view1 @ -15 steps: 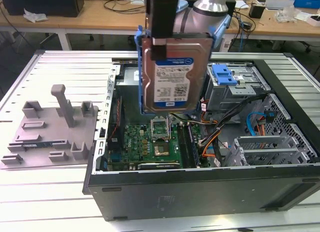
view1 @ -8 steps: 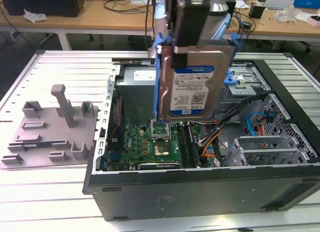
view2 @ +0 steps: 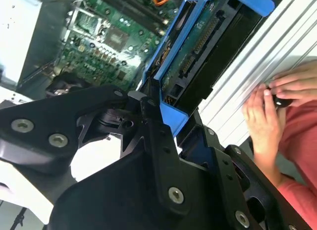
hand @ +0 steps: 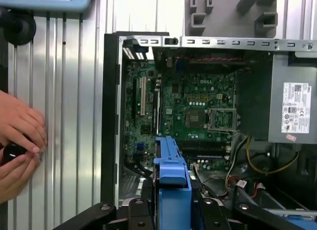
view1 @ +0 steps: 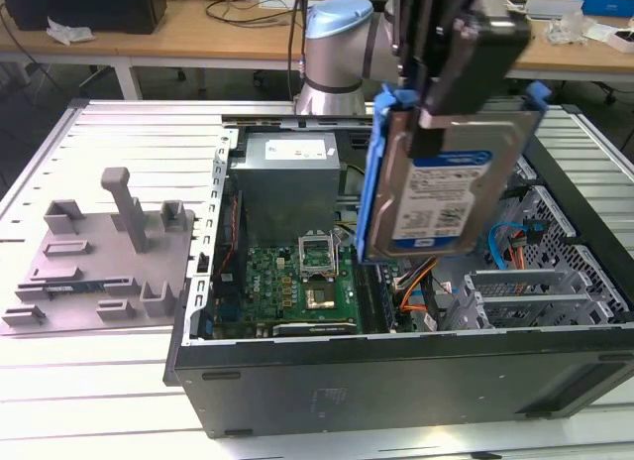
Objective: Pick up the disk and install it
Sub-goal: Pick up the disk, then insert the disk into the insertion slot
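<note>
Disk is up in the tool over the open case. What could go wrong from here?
1. The tool grips the disk by one end, above the circuit board; a slip would likely drop it onto the board.
2. Loose orange and blue cables lie by the drive cage and could snag the disk.
3. A person's hands rest on the table beside the case, possibly close to the arm.

My jaws clamped on the disk [view1: 436, 197], disk held upright above open computer case [view1: 376, 381], case on ribbed worktop [view1: 99, 381].
</note>
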You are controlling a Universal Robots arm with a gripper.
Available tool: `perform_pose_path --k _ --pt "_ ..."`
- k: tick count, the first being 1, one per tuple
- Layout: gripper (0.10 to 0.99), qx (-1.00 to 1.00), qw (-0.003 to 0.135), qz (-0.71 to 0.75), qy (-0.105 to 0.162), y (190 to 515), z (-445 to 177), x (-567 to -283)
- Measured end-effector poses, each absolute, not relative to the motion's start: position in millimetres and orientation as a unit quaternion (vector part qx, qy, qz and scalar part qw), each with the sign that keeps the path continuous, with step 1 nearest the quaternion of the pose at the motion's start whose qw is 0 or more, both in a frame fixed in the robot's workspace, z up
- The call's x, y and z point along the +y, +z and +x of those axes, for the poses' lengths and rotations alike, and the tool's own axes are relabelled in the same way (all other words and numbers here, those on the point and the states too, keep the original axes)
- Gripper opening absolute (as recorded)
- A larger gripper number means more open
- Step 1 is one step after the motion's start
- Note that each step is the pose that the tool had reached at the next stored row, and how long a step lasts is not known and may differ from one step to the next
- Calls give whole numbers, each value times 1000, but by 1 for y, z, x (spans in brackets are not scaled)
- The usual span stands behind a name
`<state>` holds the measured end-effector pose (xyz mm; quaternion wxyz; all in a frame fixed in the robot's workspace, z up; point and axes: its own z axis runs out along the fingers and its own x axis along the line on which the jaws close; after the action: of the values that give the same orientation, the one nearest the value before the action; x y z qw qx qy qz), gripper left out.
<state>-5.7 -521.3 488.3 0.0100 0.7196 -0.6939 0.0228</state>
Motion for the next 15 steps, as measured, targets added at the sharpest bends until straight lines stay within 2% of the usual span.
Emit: perform_pose_path --k 15 --pt "369 -694 10 720 23 488 3 -525"
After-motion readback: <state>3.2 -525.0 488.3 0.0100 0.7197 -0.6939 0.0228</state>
